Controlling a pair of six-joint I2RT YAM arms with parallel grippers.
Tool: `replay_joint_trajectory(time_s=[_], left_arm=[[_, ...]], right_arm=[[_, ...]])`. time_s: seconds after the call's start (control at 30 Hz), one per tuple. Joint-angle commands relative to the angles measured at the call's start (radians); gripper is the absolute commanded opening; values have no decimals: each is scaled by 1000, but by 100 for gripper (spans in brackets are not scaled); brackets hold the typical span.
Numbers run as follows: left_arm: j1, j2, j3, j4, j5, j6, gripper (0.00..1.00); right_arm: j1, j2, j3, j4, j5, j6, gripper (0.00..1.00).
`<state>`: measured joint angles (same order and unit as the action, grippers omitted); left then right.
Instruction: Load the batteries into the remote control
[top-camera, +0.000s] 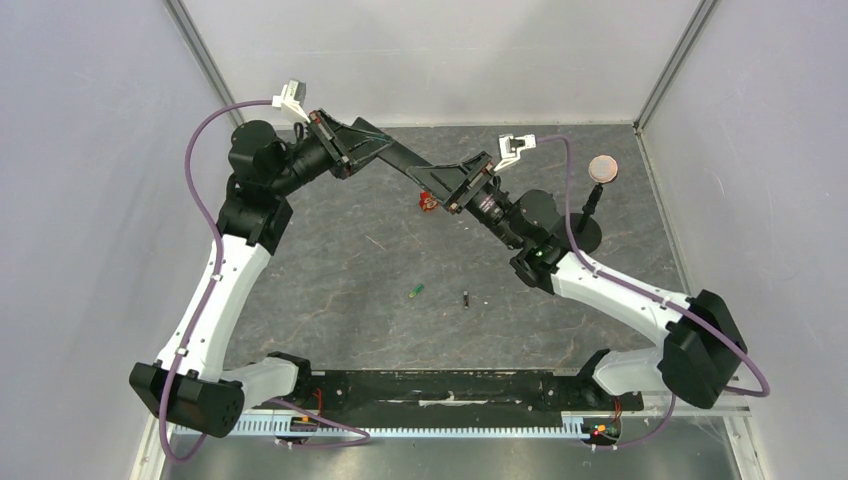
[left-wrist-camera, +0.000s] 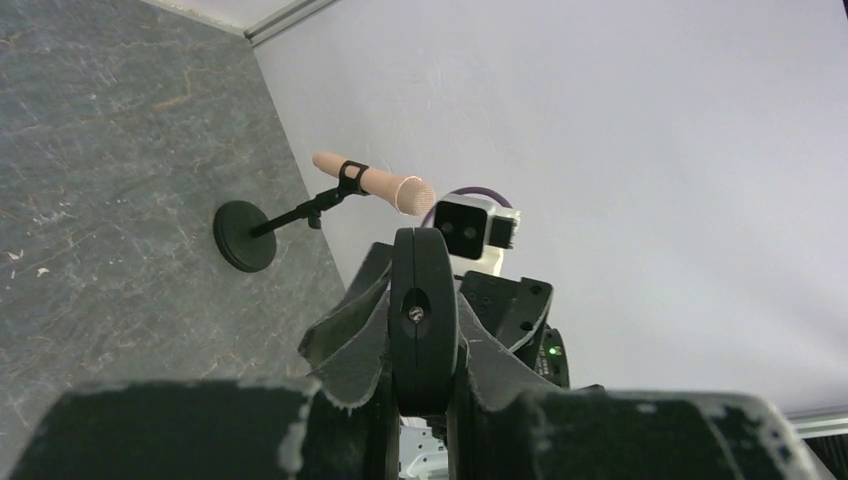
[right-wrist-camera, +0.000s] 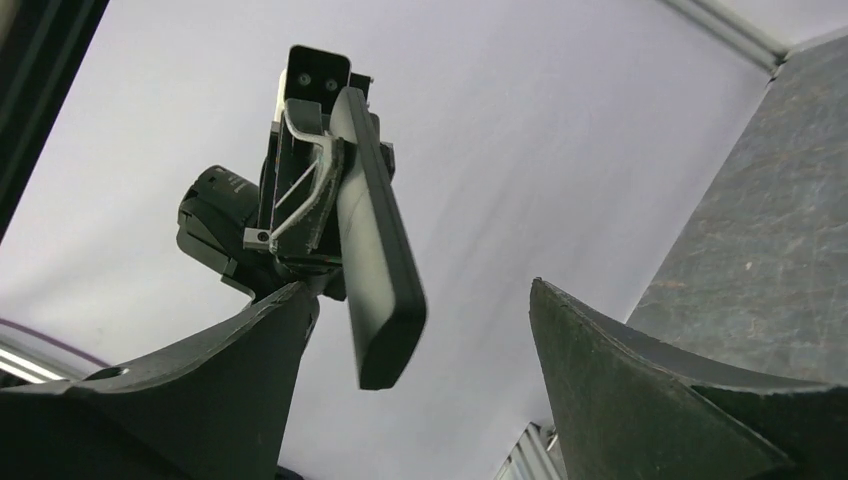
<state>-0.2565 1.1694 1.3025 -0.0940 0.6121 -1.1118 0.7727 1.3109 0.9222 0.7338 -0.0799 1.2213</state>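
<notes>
My left gripper (top-camera: 372, 147) is shut on the remote control (top-camera: 400, 158), a slim black bar held in the air above the back of the table. In the left wrist view the remote control (left-wrist-camera: 423, 300) shows end-on between the fingers. My right gripper (top-camera: 443, 187) is open and faces the bar's free end. In the right wrist view that end of the remote control (right-wrist-camera: 380, 270) hangs between the spread fingers (right-wrist-camera: 250, 370), nearer the left one and apart from both. The batteries lie on the table: a green one (top-camera: 416, 292) and a dark one (top-camera: 467, 298).
A small red-and-white box (top-camera: 428, 203) lies under the right gripper. A black round-based stand (top-camera: 587, 232) with a tan microphone (top-camera: 601, 168) stands at the back right, also in the left wrist view as the stand (left-wrist-camera: 245, 236). White walls close in the grey table (top-camera: 330, 300).
</notes>
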Motion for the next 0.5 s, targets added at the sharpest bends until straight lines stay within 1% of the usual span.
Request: replay_joint_trajectory(time_s=[0.0, 0.23, 0.33, 0.47], left_arm=[[5, -29, 0, 58, 55, -49, 2], [5, -39, -13, 35, 71, -40, 2], [5, -44, -12, 36, 71, -39, 2], [5, -45, -8, 40, 78, -46, 2]], right_arm=[[-4, 34, 37, 127, -31, 74, 82], [-10, 79, 64, 124, -47, 93, 76], [-15, 87, 47, 140, -50, 108, 73], [-23, 94, 21, 154, -50, 121, 71]])
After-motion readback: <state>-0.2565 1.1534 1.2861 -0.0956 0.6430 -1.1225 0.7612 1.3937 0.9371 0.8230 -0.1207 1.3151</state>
